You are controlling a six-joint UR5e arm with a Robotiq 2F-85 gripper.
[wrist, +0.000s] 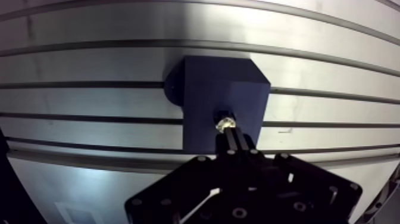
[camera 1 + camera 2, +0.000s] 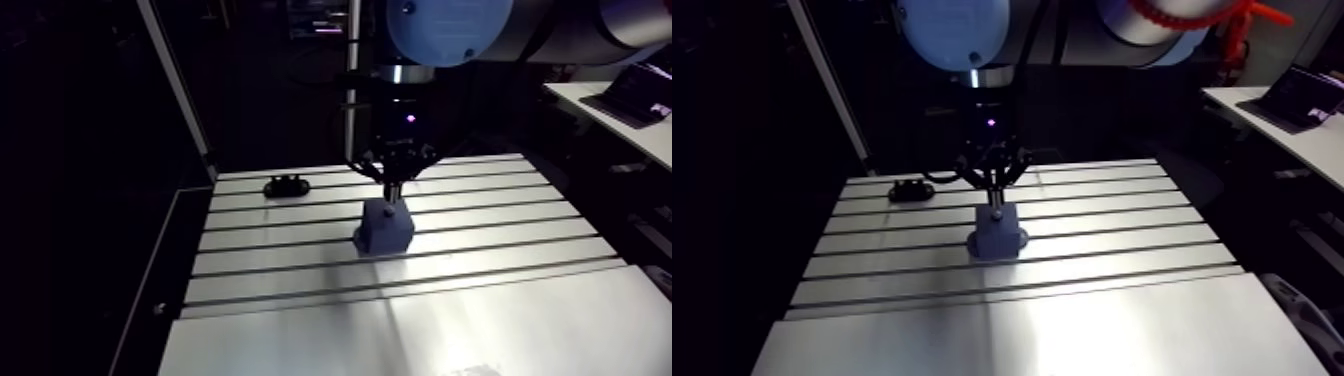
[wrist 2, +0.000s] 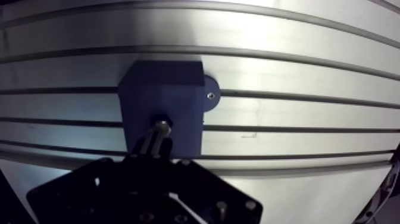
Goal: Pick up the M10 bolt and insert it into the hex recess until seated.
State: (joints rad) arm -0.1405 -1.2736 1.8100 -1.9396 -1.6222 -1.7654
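A dark blue block [image 1: 220, 89] with a round flange at its base stands on the slotted table [image 1: 89, 65]. Directly over it hangs my gripper [image 1: 233, 138], its two thin fingers [image 1: 228, 144] drawn close together and shut on the M10 bolt [image 1: 225, 124]. The bolt's shiny metal end sits at a dark hole in the block's top face. I cannot tell how deep the bolt goes. In the arm view the gripper [image 2: 393, 190] points straight down onto the block [image 2: 385, 228].
A small black part [image 2: 287, 185] lies on the table at the back left, well away from the block. The table's left edge [image 2: 190, 250] borders a dark drop. A smooth metal plate [image 2: 400, 330] covers the front.
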